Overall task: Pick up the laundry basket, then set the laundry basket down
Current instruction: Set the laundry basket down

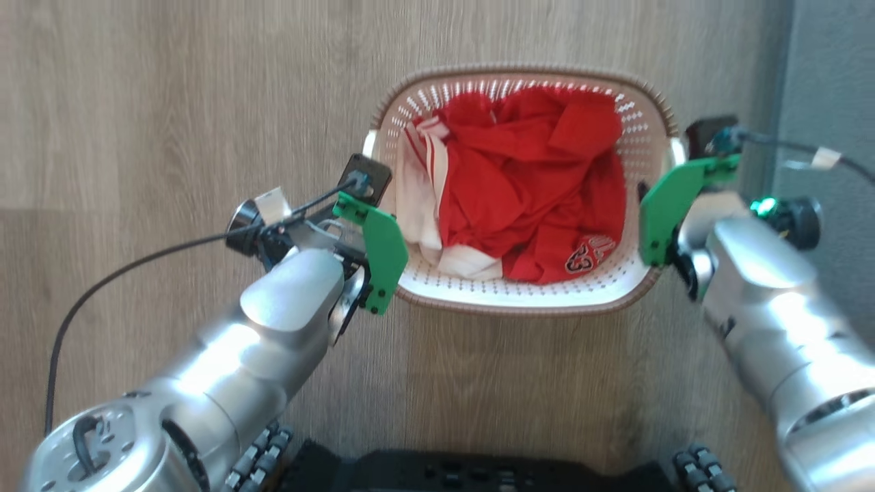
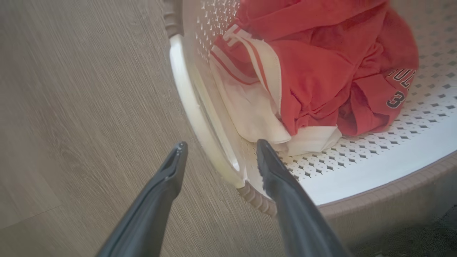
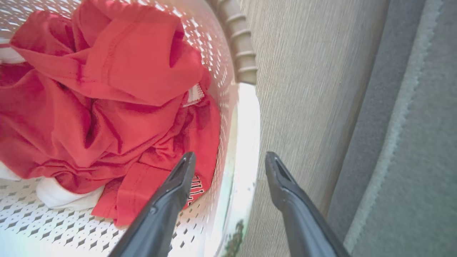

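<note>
Nearest, the robot's dark base point(image 1: 478, 475) lies at 6 o'clock in the head view. The left arm point(image 1: 273, 321) reaches up from 7 o'clock and the right arm point(image 1: 765, 301) from 4 o'clock.

The left claw point(image 2: 221, 144) is open. Its two dark fingers are spread either side of the white left handle point(image 2: 189, 107), one over the floor point(image 1: 171, 102) and the other over the inside of the laundry basket point(image 1: 519, 301). The right claw point(image 3: 230, 155) is open in the same way around the white right handle point(image 3: 246, 142). I cannot tell whether any finger touches the plastic.

The laundry basket stands on the wooden floor at 12 o'clock from the base, between the two arms. It is white and perforated, with a brown rim. Inside it lie crumpled red and white clothes point(image 1: 533, 184), with printed lettering toward 5 o'clock. Beyond the right arm, at 2 o'clock, a grey upholstered seat stands on the floor.
</note>
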Available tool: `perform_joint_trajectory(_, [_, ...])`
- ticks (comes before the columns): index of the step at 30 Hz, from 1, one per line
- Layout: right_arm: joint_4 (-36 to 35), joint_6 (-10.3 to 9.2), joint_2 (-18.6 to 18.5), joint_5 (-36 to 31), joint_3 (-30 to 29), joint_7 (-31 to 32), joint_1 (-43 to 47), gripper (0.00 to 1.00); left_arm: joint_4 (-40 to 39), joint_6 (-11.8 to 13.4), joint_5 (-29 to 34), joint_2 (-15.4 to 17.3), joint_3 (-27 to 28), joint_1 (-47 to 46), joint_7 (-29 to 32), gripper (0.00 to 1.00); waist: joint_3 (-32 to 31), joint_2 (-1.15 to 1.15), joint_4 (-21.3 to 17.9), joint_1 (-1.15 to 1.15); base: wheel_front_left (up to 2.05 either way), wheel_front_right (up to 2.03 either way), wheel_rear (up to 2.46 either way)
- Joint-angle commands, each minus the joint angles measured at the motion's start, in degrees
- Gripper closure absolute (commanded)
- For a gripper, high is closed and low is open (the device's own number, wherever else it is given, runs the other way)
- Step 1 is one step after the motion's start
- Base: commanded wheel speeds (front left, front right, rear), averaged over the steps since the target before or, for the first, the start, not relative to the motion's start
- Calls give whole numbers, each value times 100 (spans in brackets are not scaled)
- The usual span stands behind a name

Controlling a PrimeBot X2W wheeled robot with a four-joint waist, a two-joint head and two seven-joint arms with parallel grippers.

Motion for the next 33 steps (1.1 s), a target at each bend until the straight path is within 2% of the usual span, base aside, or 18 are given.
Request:
perform_joint_trajectory(1, [-47,39,180,13,13,-87,377,0,26,72,-55,54,35,165,-132,0,-441,0,-80,0,0,0,0])
perform_joint_trajectory(8, [-125,39,288,229,-29,-332,864,0,280,156,-224,54,57,498,-697,0,-1304,0,-225,0,0,0,0])
perform_joint_trajectory(13, [-664,39,295,618,181,-551,1354,0,414,167,-423,54,176,721,-1279,0,-2024,0,-250,0,0,0,0])
perform_joint_trajectory(20, [-1076,39,296,1074,84,-1343,1599,0,378,335,-445,54,563,781,-1764,0,-2769,0,-230,0,0,0,0])
perform_joint_trajectory(25, [-1512,39,295,1151,-221,-1593,1616,0,-687,629,328,344,1468,816,-1773,0,-3085,0,-204,0,0,0,0])
perform_joint_trajectory(28, [-2247,39,208,968,-716,-1602,1722,0,-1552,779,951,533,2187,1107,-1773,0,-3247,0,-201,0,0,0,0])
perform_joint_trajectory(33, [-3615,39,229,329,-1568,-1604,2182,0,-2928,688,1904,599,3464,1738,-1774,0,-3478,0,-161,0,0,0,0])
